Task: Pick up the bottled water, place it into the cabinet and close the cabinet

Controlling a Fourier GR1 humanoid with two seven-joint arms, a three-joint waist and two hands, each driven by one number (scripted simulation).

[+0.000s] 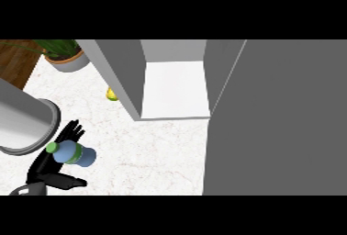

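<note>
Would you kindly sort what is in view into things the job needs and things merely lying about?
For the job:
- blue plastic water bottle with green cap
- grey cabinet with white shelf and its open door
- black left hand

Lying about:
- potted plant in grey pot
- large metal pot
- small yellow-green item behind the cabinet

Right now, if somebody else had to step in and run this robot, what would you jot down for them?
Left hand: open, fingers straight, beside the blue bottled water with the green cap, not gripping it.
Right hand: not in view.
Bottle: on the white marble counter, ahead of the open grey cabinet, whose door stands open.
Done: nothing visible yet.
Left: grasp bottle, set it inside, shut door.
</note>
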